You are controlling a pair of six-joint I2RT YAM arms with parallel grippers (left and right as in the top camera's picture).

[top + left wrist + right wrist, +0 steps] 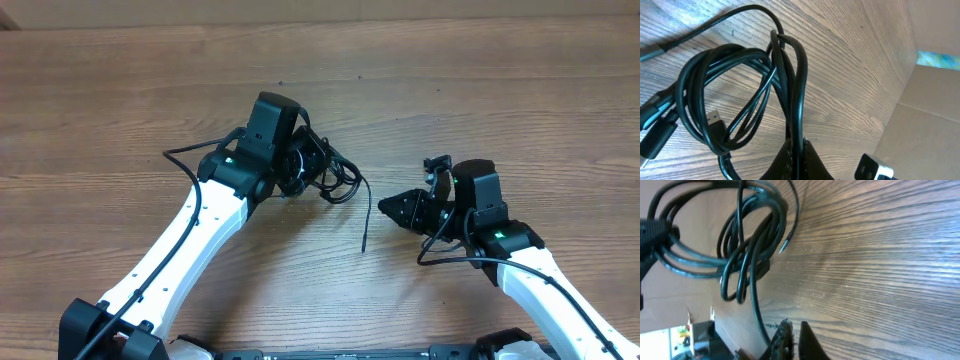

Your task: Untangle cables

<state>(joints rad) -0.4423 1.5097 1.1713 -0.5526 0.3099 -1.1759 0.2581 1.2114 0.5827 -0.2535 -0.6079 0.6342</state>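
Note:
The cables [337,176] are a tangled bundle of thin black loops held above the wooden table [480,90]. One loose strand [366,222] trails toward the front. My left gripper [303,167] is shut on strands of the bundle. In the left wrist view the fingertips [799,150] pinch a black strand, with the looped coil [735,75] and a blue-tipped USB plug [715,120] beyond. My right gripper [398,210] sits right of the bundle, pointing at it, shut and empty. In the right wrist view its fingertips [795,332] are together, and a strand [755,300] passes beside them, not between them.
The left arm's own thicker black cable [185,152] loops out to the left of its wrist. The right arm's cable [450,258] curls beside its wrist. A cardboard-coloured wall [935,115] shows beyond the table edge in the left wrist view.

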